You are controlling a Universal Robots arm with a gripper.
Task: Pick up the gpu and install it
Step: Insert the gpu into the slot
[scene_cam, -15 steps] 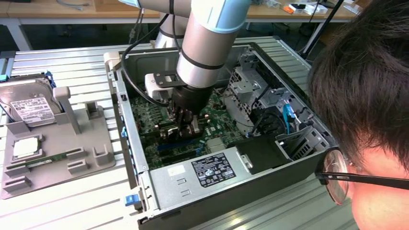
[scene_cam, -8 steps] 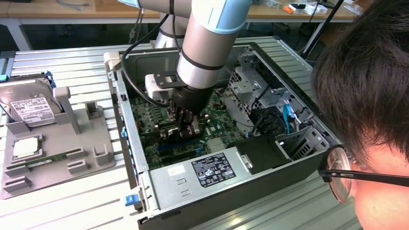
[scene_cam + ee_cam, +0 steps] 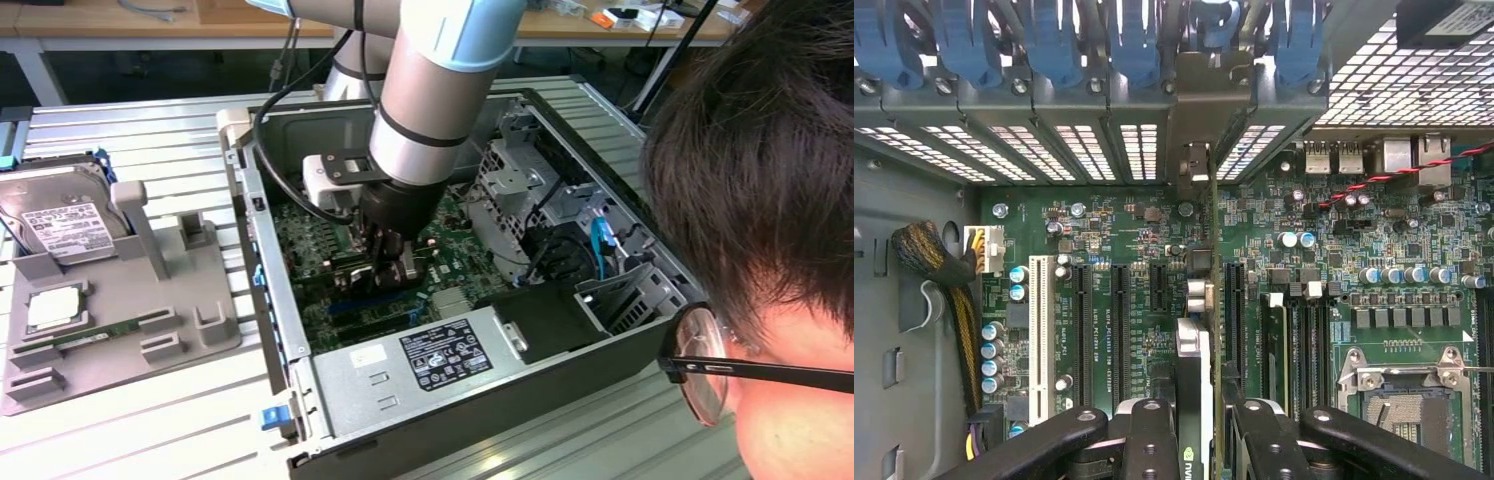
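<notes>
At the exterior view's left, a grey parts tray [image 3: 160, 300] sits on the slatted metal table [image 3: 147, 130]. It holds a hard drive [image 3: 60, 225] with a white label standing at its far end, a square processor chip [image 3: 54, 308] lying flat nearer the camera, and a green memory stick [image 3: 80, 342] in a slot beside the chip.

In the middle stands the open computer case [image 3: 387, 400], lying on its side with the green motherboard [image 3: 320, 255] exposed. The arm reaches down into it, and the gripper [image 3: 390, 262] is low over the board, well apart from the tray.

In the wrist view the gripper [image 3: 1202, 425] has its black fingers [image 3: 1154, 430] drawn in narrowly on either side of the gpu [image 3: 1199, 330], which they clamp edge-on between them. The card stands upright on its edge, running straight away from the fingers toward the rear wall of the case. Its silver bracket [image 3: 1199, 170] meets the row of vented slot covers [image 3: 1084, 150] beneath the blue retaining clips [image 3: 1054, 45]. The card's lower edge lies along the board between two black expansion slots [image 3: 1119, 330]; whether it is fully seated I cannot tell.

Further along is the empty processor socket [image 3: 1399, 385]. At the exterior view's right, a person's head with glasses [image 3: 747, 375] leans in beside the case.
</notes>
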